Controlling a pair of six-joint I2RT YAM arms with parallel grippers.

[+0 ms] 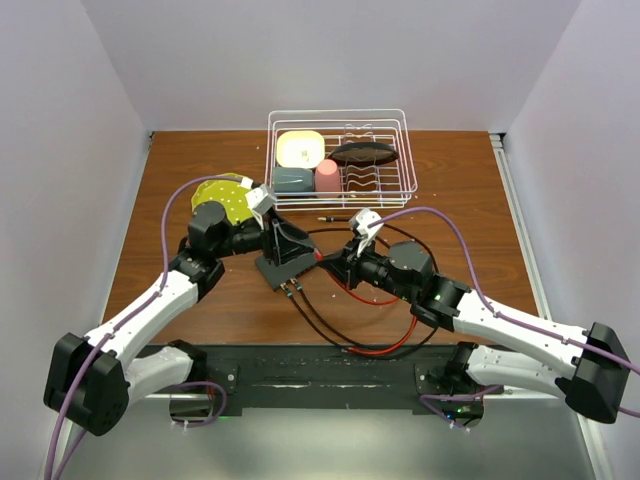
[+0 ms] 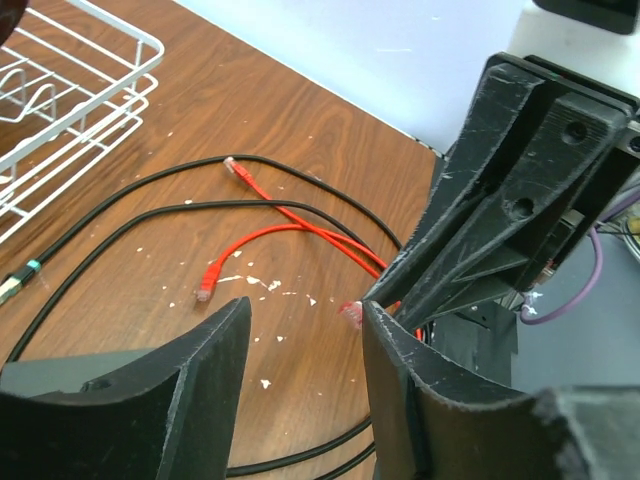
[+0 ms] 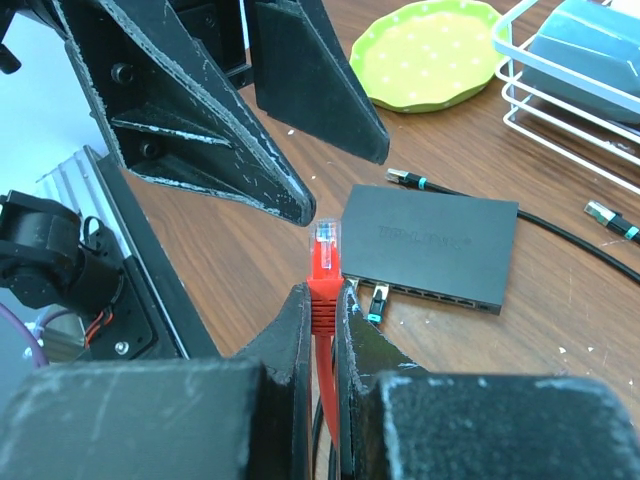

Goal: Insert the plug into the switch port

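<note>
- The worktop carries everything. A white wire dish rack sits at the far side and a green plate beside it, the rack well away from the job.
- Both arms reach into the middle and face each other over the switch. This looks like a split of roles, one arm to hold out the plug and the other to take it.
- The left fingers stand apart with wood and black cables showing between them. They hang high above the switch, so I judge they are set to take the plug and do not yet grip it.
- The right fingers are clamped on the red lead just behind its connector. The grip sits low, so the tip juts forward free to be taken.
- The switch lies flat on the wood between the two arms. Its row of ports is turned toward the front of the table, side-on to the right arm.
- Black cables loop across the wood. Two appear already seated in a port near the left end of the row, so the target is probably a free socket beside them.
- The red cable trails loosely, leaving slack.
- The plug points toward the left fingers, near them but apart.
</note>
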